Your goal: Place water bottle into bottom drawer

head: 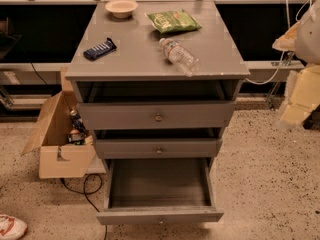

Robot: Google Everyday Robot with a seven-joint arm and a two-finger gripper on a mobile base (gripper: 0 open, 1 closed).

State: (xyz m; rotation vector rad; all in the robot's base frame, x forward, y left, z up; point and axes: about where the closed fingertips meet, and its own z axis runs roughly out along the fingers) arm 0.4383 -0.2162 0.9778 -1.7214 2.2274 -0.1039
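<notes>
So, the water bottle [179, 57] lies on its side on the cabinet top [135, 54], cap toward the back, base close to the front edge, set at a diagonal. Just behind it is the green chip bag [173, 21], apart from it as far as I can see. A dark snack bar [99, 49] lies well to one side, and a pale bowl [121, 7] sits at the back. Below, the 2 upper drawers [158, 117] are pushed in. The bottom drawer [159, 216] is pulled well out, w/ nothing showing on the part of its floor in view. The gripper [299, 96] is a pale shape at the edge of the view, well apart from the bottle. Open or shut, I cannot tell, but it has no hold on the bottle.

Risks, as I judge them:
- The bottle is round and the front edge is near, so a nudge could roll it off.
- Thin crinkly plastic may buckle or slip under a squeeze.
- On the way down it could catch the overhanging top or the upper drawer fronts.

Hidden: most of the arm is cut off, the back of the bottom drawer sits under the drawer above, and the bottle's label can't be read.
</notes>
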